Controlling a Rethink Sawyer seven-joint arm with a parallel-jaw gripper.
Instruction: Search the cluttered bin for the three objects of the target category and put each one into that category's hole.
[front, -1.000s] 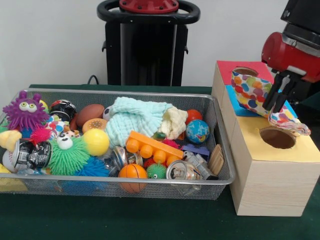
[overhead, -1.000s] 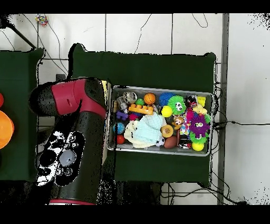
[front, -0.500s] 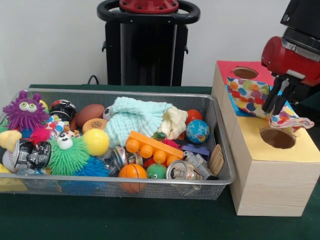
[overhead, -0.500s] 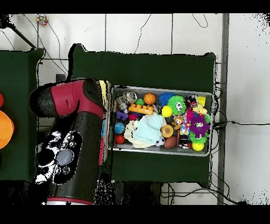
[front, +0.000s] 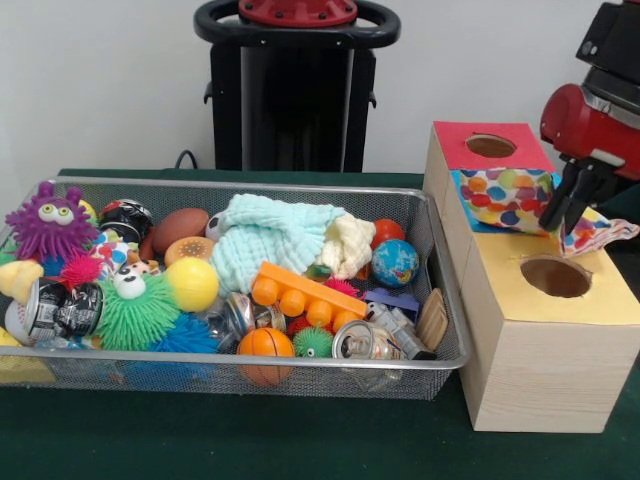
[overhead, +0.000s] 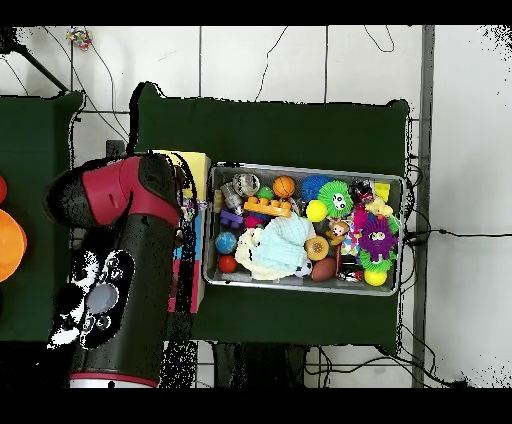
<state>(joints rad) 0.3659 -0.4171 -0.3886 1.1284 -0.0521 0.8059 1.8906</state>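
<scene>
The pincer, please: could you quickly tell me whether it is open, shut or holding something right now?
Pincer: shut on the dotted cloth, which lies over the box.

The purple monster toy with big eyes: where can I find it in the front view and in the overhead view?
Front view: the purple monster toy sits at the left end of the wire bin, against its far rim.
Overhead view: the same toy lies at the right end of the bin, near the middle of that end.
Shared landmark: the orange brick, towards the bin's other end in both views.
</scene>
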